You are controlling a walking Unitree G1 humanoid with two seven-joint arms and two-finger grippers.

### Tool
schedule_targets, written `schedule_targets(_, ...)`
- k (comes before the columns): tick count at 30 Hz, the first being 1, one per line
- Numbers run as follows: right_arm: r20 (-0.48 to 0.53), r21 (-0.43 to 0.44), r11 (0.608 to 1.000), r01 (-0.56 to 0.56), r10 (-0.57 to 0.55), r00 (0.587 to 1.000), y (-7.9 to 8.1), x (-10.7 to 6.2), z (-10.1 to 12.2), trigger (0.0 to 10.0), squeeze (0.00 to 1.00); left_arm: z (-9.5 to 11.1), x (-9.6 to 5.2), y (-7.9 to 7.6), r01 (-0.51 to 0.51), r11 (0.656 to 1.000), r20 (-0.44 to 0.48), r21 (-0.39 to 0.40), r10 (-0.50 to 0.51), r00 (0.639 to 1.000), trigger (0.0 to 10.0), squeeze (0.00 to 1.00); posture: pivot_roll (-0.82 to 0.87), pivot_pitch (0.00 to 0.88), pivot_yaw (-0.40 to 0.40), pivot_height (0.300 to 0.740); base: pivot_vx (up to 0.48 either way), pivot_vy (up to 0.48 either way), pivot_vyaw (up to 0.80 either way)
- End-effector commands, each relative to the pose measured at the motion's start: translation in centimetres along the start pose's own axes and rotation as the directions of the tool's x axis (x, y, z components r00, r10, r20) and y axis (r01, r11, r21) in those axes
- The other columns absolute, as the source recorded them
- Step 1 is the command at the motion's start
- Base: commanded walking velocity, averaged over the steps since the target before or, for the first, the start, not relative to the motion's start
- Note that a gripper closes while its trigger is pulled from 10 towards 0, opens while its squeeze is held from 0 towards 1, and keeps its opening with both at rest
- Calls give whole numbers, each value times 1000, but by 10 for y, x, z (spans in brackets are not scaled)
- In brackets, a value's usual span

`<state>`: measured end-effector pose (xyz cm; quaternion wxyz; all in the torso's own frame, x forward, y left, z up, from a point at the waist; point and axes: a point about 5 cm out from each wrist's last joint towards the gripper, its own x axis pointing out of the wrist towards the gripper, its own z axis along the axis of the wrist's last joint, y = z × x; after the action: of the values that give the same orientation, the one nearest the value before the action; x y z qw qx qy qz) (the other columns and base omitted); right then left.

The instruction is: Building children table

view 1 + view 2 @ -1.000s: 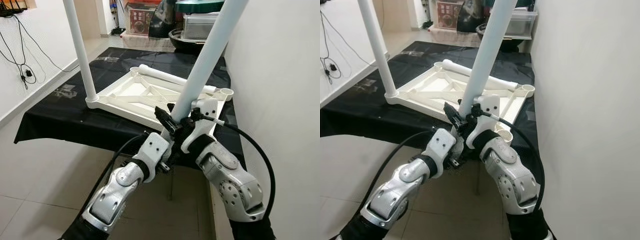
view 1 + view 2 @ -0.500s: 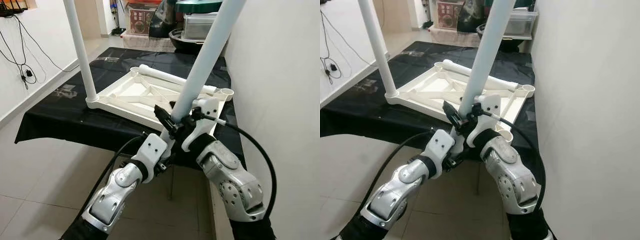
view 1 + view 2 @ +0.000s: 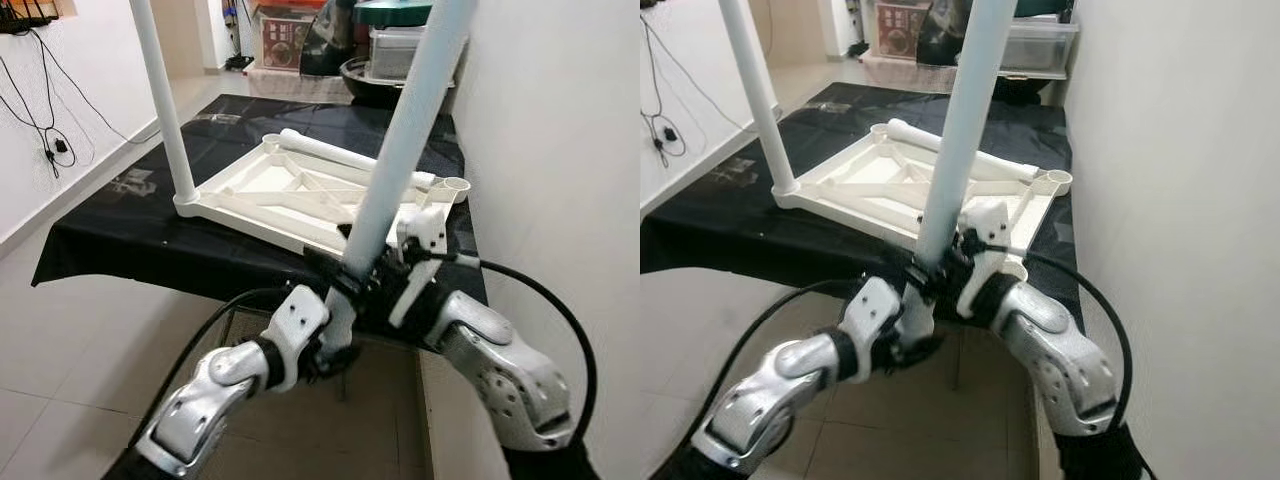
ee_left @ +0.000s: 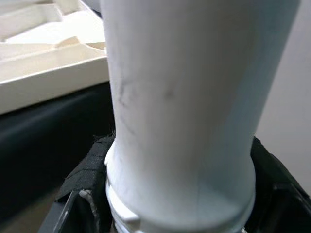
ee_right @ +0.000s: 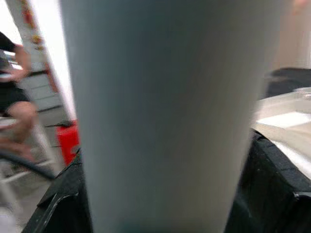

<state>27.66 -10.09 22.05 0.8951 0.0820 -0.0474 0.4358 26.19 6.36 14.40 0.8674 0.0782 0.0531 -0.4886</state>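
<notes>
Grippers meet low on a white table leg (image 3: pixel 400 150) in the left eye view, the left gripper (image 3: pixel 342 334) and right gripper (image 3: pixel 385 272) both closed around its lower end just off the near edge of a black-covered work surface (image 3: pixel 130 235). The leg leans up and away toward a plain white wall (image 3: pixel 560 150). On the black cover lies the white tabletop (image 3: pixel 300 190), upside down with its ribs showing; one fitted leg (image 3: pixel 165 110) stands upright in its left corner, a loose leg (image 3: pixel 340 155) lies along its far edge, and an open socket (image 3: pixel 455 185) shows at the far right corner. Pale floor tiles (image 3: pixel 70 340) surround the surface, cables (image 3: pixel 45 120) hang on the left wall, and storage boxes (image 3: pixel 395 45) are stacked at the back.

The right eye view shows the same grip, with a black cable (image 3: pixel 1110 330) looping over the right arm.

In the left wrist view the held leg's ridged end sits between dark finger pads (image 4: pixel 90 167), the tabletop's edge behind it.

In the right wrist view the blurred leg stands close between the black fingers (image 5: pixel 272 184); a seated person (image 5: pixel 14 97) and a red box (image 5: pixel 65 138) are beyond.
</notes>
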Motion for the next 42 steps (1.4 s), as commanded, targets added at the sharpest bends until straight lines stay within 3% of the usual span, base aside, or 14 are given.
schedule_targets(1,-6,42,994,-100,100,995,10,0,-1,10000,0,4,-6,-15,154,988,8,-1,-154,988,10000,0,113,0,-41,740,0,0,0)
schedule_targets(3,-14,80,979,-188,190,982,13,-5,-1,10000,0,2,-20,-23,285,957,-4,-55,-285,958,10000,0,112,0,-41,740,0,0,0)
schedule_targets(6,-20,88,970,-227,229,973,14,-8,0,10000,0,-1,-27,-26,334,938,-14,-93,-336,942,10000,0,115,0,-41,740,0,0,0)
schedule_targets(10,-20,87,961,-264,266,964,16,-9,3,10000,0,-4,-30,-26,331,935,-14,-132,-335,942,10000,0,114,0,-41,740,0,0,0)
schedule_targets(22,-23,129,925,-356,362,932,27,-13,6,10000,0,-8,-34,-25,347,925,-23,-153,-354,935,10000,0,110,0,-43,740,0,0,0)
schedule_targets(38,-67,128,914,-386,396,916,33,-15,1,9922,0,-8,-39,-26,368,908,-22,-201,-380,925,10000,0,109,0,-41,740,0,0,0)
schedule_targets(39,-74,128,912,-390,401,913,33,-15,0,5725,0,-8,-39,-27,371,907,-22,-202,-383,924,10000,0,109,0,-41,740,0,0,0)
schedule_targets(40,-74,128,912,-390,401,913,33,-15,0,5725,0,-8,-39,-27,371,907,-22,-202,-383,924,10000,0,109,0,-41,740,0,0,0)
schedule_targets(41,-81,127,911,-391,403,912,34,-15,0,0,0,-8,-40,-27,373,904,-17,-210,-385,923,10000,0,109,0,-41,740,0,0,0)
schedule_targets(42,-81,127,911,-391,403,912,34,-15,0,0,0,-8,-40,-27,373,904,-17,-210,-385,923,10000,0,109,0,-41,740,0,0,0)
